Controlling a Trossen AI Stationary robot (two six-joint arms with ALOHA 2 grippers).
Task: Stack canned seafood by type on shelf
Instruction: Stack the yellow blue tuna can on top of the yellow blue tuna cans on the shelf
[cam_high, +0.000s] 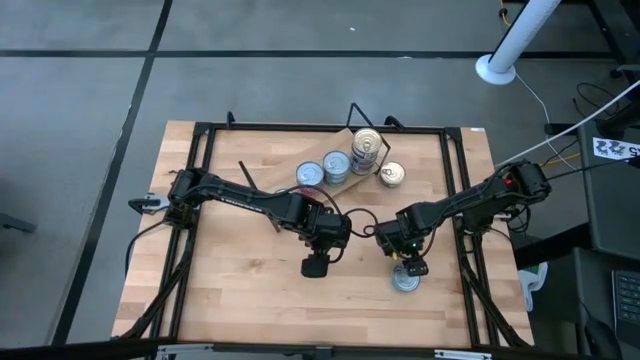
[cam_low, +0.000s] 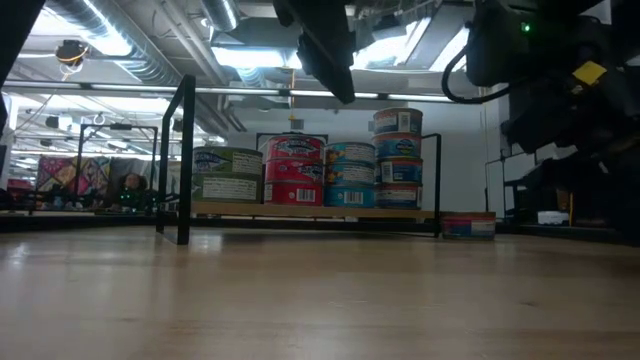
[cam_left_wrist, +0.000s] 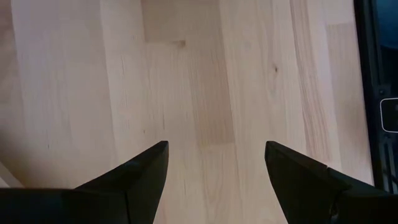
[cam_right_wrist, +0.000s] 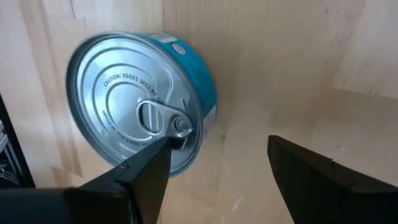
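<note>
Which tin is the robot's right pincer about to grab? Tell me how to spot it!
Look at the big wooden table, near its front edge away from the shelf. One tin lies alone under the open right pincer. It has a silver pull-ring lid and teal side, unstacked.

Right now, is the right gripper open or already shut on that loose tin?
Open. The right gripper hangs above the tin, fingers apart, gripping nothing; the tin sits flat, lid up.

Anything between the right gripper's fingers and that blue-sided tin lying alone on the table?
Nothing: in the right wrist view the open right gripper hangs just off the tin, with only bare table there.
</note>
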